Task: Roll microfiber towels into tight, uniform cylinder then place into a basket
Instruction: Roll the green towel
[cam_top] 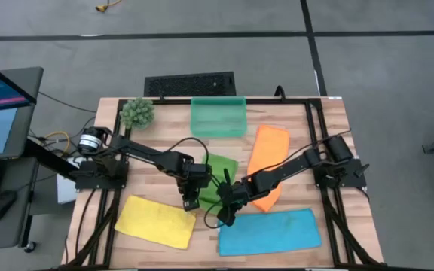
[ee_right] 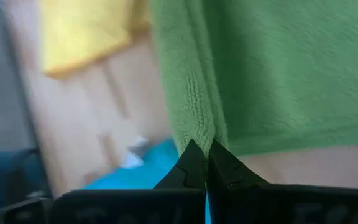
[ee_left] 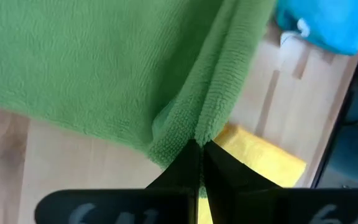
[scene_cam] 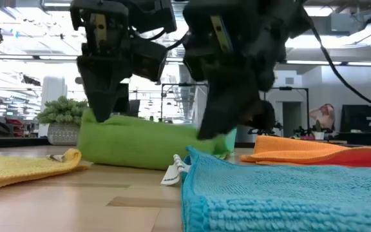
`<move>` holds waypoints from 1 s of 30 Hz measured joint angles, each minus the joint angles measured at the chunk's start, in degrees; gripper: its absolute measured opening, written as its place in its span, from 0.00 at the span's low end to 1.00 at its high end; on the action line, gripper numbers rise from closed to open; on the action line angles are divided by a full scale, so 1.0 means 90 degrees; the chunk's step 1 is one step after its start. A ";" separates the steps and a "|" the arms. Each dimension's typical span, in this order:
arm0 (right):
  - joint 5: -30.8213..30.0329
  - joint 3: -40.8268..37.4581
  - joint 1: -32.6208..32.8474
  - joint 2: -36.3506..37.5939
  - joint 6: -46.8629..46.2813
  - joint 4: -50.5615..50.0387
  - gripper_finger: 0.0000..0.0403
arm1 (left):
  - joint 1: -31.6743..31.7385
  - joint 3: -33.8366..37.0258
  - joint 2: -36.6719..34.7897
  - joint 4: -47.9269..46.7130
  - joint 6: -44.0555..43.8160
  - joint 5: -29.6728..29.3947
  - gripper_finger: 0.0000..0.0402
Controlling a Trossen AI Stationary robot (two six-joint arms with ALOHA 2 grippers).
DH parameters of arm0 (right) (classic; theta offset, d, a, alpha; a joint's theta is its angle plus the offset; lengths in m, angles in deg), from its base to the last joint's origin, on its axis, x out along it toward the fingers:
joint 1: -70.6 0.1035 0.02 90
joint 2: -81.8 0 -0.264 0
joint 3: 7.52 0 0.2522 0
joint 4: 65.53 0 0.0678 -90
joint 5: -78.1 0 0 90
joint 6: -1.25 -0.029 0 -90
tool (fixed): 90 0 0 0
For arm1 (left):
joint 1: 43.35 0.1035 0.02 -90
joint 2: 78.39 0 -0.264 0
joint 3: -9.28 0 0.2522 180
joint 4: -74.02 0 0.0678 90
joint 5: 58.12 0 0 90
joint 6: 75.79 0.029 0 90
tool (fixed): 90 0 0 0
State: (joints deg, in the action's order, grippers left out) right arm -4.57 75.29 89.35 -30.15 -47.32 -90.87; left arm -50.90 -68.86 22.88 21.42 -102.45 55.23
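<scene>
I'm pinching the green towel (cam_top: 218, 175) w/ both grippers at the table's (cam_top: 319, 143) middle. My left gripper (cam_top: 191, 202) is pressed together on the towel's folded near edge at one corner; in the left wrist view the fingertips (ee_left: 194, 163) are biting a doubled hem of the green cloth (ee_left: 104, 68), w/ the yellow towel (ee_left: 260, 152) just beyond. My right gripper (cam_top: 227, 214) is clamping the other near corner; in the right wrist view its fingers (ee_right: 205, 163) are closed on the hem fold of the green cloth (ee_right: 278, 68). In the low view the green towel (scene_cam: 140, 145) is held up by its near edge betw. the two grippers, the rest touching the tabletop.

The yellow towel (cam_top: 157, 220) is lying flat at the near left, the blue towel (cam_top: 270, 232) flat at the near right, just beside my right gripper. The orange towel (cam_top: 266, 162) is lying right of the green one, partly under my right arm. The basket (cam_top: 218, 117) is standing at the far edge, well apart from the grippers, w/ a spiky green plant ball (cam_top: 137, 113) to its left.
</scene>
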 joint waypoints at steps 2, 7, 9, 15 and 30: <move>0.0014 0.0027 -0.0014 0.0011 0.0002 0.0068 0.02 | -0.0032 0.0017 0.0017 -0.0048 -0.0011 -0.0011 0.00; 0.0097 0.0001 -0.0092 0.0004 -0.0015 0.0017 0.02 | -0.0062 -0.0001 0.0296 0.0215 0.0053 -0.0139 0.00; 0.0069 -0.0006 -0.0084 -0.0004 -0.0044 0.0057 0.02 | -0.0054 0.0017 0.0407 0.0274 0.0052 -0.0169 0.00; 0.0086 -0.0001 -0.0087 -0.0001 -0.0129 0.0074 0.02 | -0.0054 -0.0001 0.0763 0.0449 0.0045 0.0087 0.00; -0.0230 0.0063 -0.0038 -0.0448 -0.0185 0.0272 0.02 | -0.0066 0.0000 0.0828 0.0517 -0.0080 0.0026 0.00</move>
State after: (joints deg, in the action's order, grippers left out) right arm -6.64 75.86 89.01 -34.19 -48.98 -88.42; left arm -51.49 -68.86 30.34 26.07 -103.17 55.46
